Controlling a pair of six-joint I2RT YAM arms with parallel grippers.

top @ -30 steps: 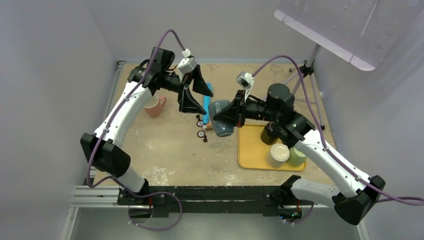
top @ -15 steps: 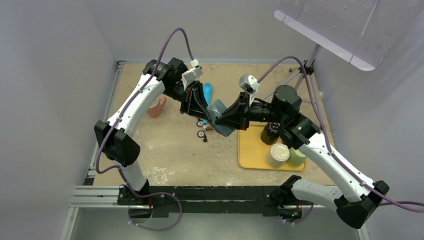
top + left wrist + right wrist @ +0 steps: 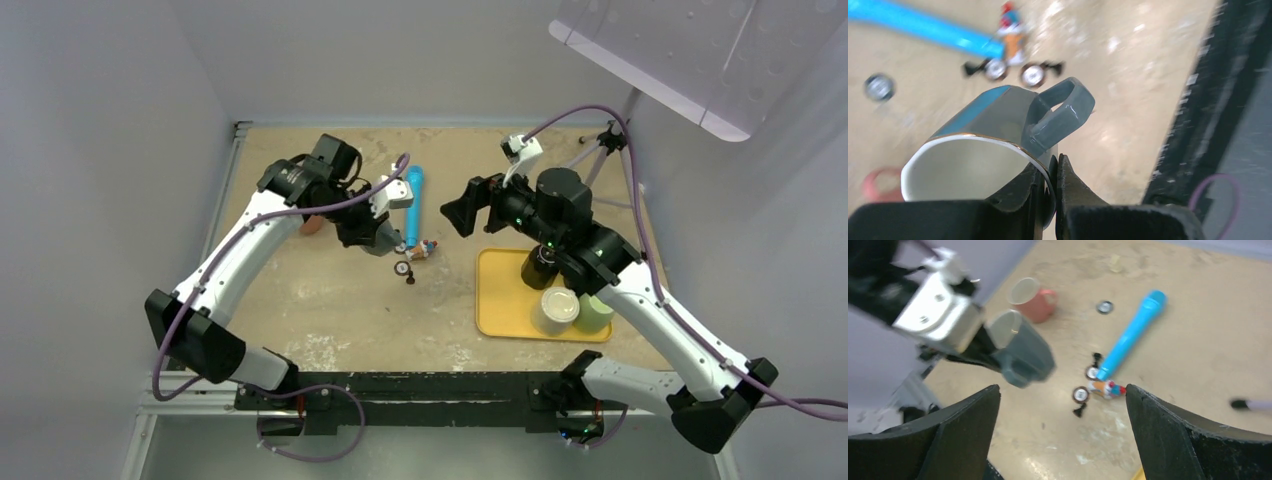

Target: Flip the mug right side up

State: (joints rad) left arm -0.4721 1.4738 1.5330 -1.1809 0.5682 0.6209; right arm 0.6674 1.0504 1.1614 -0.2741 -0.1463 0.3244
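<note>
The left tool [image 3: 1050, 162] is clamped on the rim of the grey-blue glazed ceramic mug [image 3: 998, 115] beside its handle, holding it aloft, lower left in its wrist view. The right tool [image 3: 1063, 387] gapes empty. So thin a pinch could let the mug swivel or drop.

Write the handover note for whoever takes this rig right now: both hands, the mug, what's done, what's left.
Left hand: shut on the rim of the grey mug, pinching the wall beside the handle.
Right hand: open, empty, clear of the mug.
Mug: held tilted above the table, apparently touching nothing but the left hand.
Done: mug gripped and off the table.
Left: bring its mouth upward, set it on its base, release.
</note>
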